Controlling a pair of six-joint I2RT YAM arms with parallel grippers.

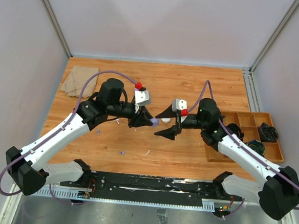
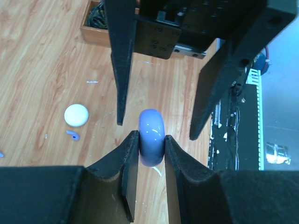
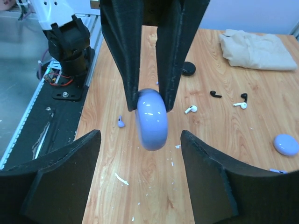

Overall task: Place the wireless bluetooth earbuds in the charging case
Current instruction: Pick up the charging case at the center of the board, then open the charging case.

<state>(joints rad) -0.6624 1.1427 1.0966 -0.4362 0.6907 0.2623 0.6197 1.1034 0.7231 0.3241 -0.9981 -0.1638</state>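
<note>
Your left claw (image 2: 150, 138) pinches the purple case (image 2: 151, 123) mid-counter — right claw (image 1: 165, 123) gapes empty; earbuds (image 3: 190, 109) lie loose — none seated yet.

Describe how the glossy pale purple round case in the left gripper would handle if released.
Bright highlights on the glossy pale purple round case suggest a slick shell that may slip in the left gripper. Held on edge, its rounded rim would probably roll if dropped. It looks rigid: no squashing shows.
</note>
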